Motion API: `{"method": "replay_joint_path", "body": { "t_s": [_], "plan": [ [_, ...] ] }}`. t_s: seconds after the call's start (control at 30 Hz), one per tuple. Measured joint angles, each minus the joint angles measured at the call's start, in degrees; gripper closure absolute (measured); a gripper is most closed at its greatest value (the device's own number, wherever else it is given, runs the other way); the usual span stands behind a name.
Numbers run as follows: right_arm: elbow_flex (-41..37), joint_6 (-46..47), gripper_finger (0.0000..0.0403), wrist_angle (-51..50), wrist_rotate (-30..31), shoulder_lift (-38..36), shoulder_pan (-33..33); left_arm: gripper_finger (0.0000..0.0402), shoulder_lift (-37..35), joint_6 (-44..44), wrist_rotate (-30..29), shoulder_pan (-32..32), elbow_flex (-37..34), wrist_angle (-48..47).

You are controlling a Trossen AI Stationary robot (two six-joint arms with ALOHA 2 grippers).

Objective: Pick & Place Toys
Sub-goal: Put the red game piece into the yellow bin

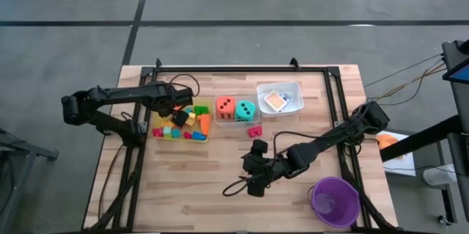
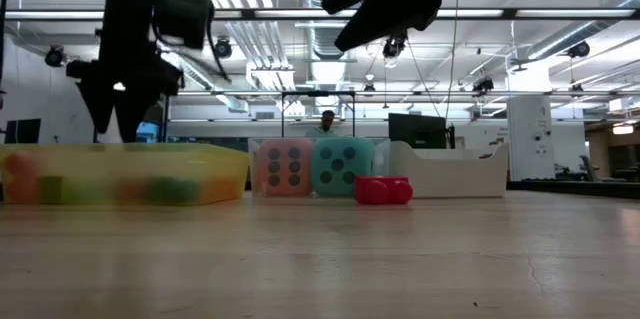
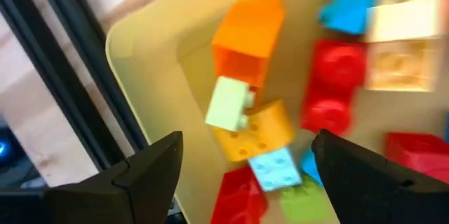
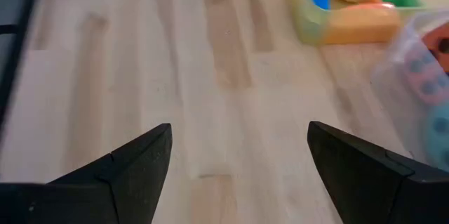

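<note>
While the left gripper (image 1: 178,107) hovers with fingers apart over the yellow tray (image 1: 207,137) of blocks (image 1: 183,122) at the table's left, the right gripper (image 1: 256,168) waits, fingers also apart, over bare wood right of centre. One red block (image 1: 254,130) lies loose near the dice (image 1: 236,108). It looks light, hard and slick (I'd pinch its flat sides).

Two dark, near-black jointed arms, matte and blocky at the joints. Black cable looping loose beside the right arm's wrist, another curling near the left arm's. Left claw (image 3: 245,175) with two broad wedge-shaped black fingers, flat-faced and dull; right claw (image 4: 238,168) the same, edges faintly worn grey.
</note>
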Motion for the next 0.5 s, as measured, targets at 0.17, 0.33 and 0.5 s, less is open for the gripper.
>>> {"method": "replay_joint_path", "body": {
  "t_s": [0.17, 0.33, 0.5],
  "plan": [
    [0.0, 3.6, 0.0076, -5.7, 5.4, 0.0, -0.4, 0.0090, -3.9, -1.9, -2.2, -7.2, 2.9, -0.3],
    [0.0, 10.3, 0.0076, -11.9, 6.2, 0.0, -1.5, 0.0090, -7.2, -10.7, -7.5, -19.4, 3.2, 1.6],
    [0.0, 17.0, 0.0076, -12.7, 9.3, 0.0, -2.7, 0.0090, -7.8, -25.0, -9.5, -30.6, 2.4, 7.3]
  ]
}}
